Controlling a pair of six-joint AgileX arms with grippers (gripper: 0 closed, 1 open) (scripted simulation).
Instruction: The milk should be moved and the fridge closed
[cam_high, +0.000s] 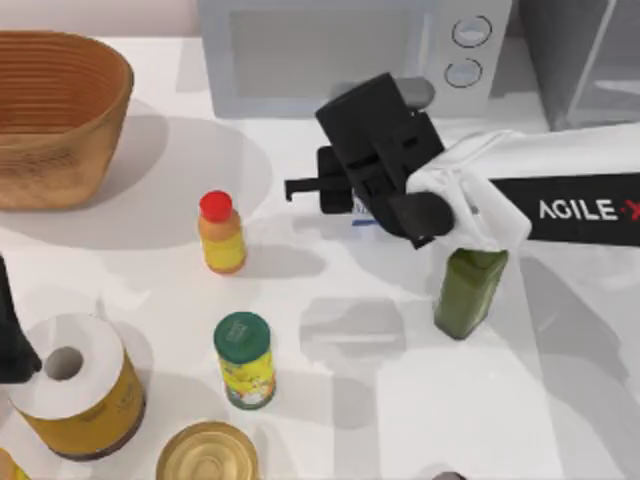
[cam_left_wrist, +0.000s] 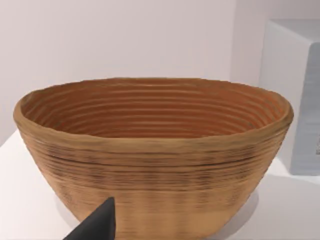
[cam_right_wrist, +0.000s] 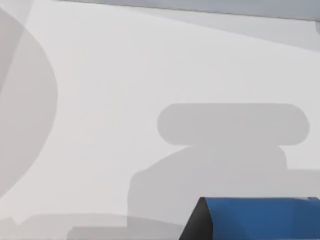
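The milk (cam_high: 365, 212) shows as a sliver of white and blue under my right gripper (cam_high: 340, 192), in the middle of the table in front of the microwave. In the right wrist view its blue top (cam_right_wrist: 260, 219) sits against a black fingertip (cam_right_wrist: 197, 226), with the gripper shut on it above the white tabletop and their shadow cast below. The fridge (cam_high: 590, 60), grey with a pale glassy panel, stands at the back right corner. My left gripper (cam_high: 10, 335) is parked at the table's left edge, facing the basket.
A woven basket (cam_high: 55, 120) stands back left and a light-grey microwave (cam_high: 340, 50) at the back middle. A red-capped orange bottle (cam_high: 221, 233), a green-lidded can (cam_high: 244, 358), a green bottle (cam_high: 468, 290), a paper roll (cam_high: 70, 375) and a gold tin (cam_high: 207, 455) stand nearby.
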